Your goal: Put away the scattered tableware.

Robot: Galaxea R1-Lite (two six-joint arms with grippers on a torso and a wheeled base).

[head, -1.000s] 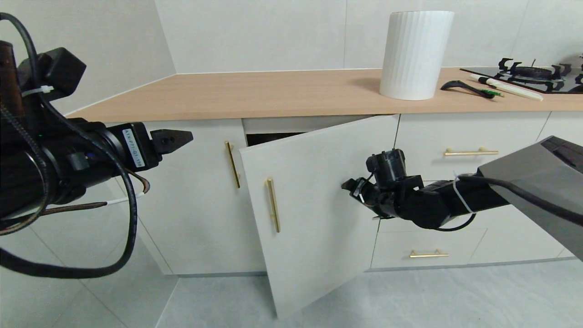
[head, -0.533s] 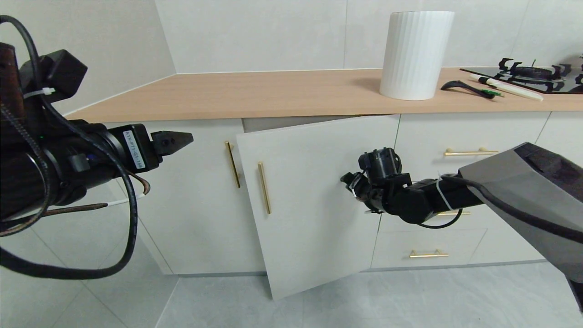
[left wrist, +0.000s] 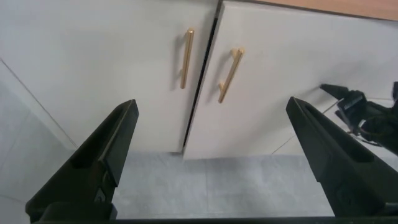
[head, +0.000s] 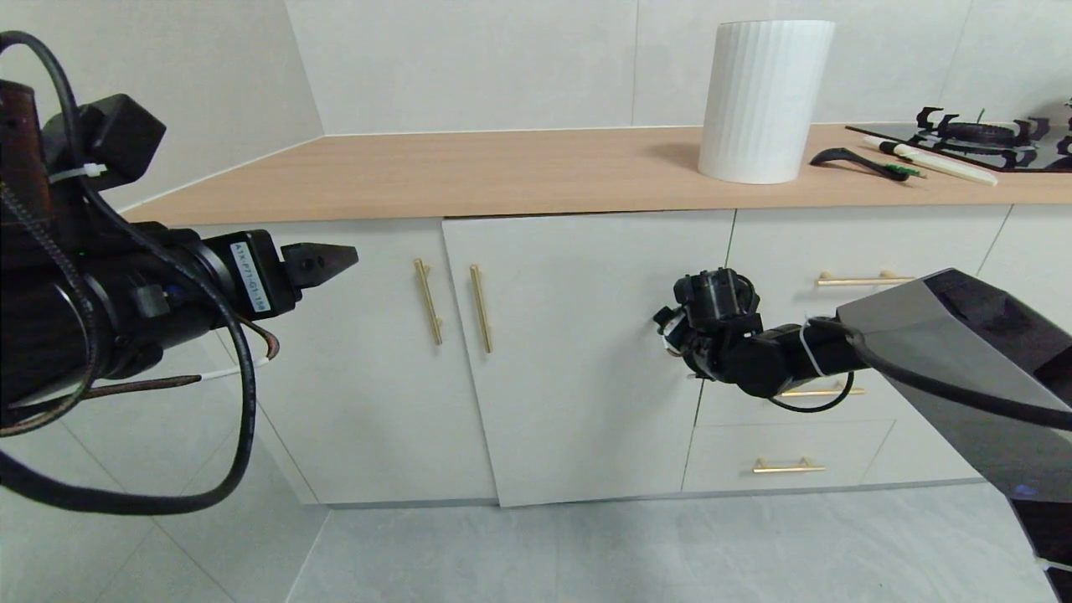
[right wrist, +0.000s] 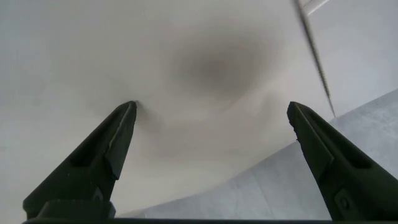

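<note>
Tableware: black spoon [head: 854, 159] and long white utensil [head: 938, 161] lying on desk [head: 419, 172] at far right, just beside gas hob [head: 980, 134]; small green-tipped piece [head: 906, 172] between the two, too small to identify.
Spoon position: near foot of white ribbed canister [head: 764, 100], apart from it.
Canister position: upright on desk, left of the utensils.
Left claw [head: 345, 255]: released, fingers spread wide, grasping nothing; held in the air before left end of cabinet run, level with upper part of doors, pointing toward them.
Right claw [head: 663, 322]: released, fingers spread wide, grasping nothing; tips close against face of right cabinet door [head: 578, 377], near its right edge; contact cannot be confirmed.
Right cabinet door, condition: nearly shut, still slightly proud of left cabinet door [head: 352, 377].
Door handles [head: 480, 308]: two vertical gold bars, side by side at the meeting edges of both doors.
Drawers [head: 787, 452]: right of doors, shut, horizontal gold handles.
Floor [head: 670, 553]: grey tile.
</note>
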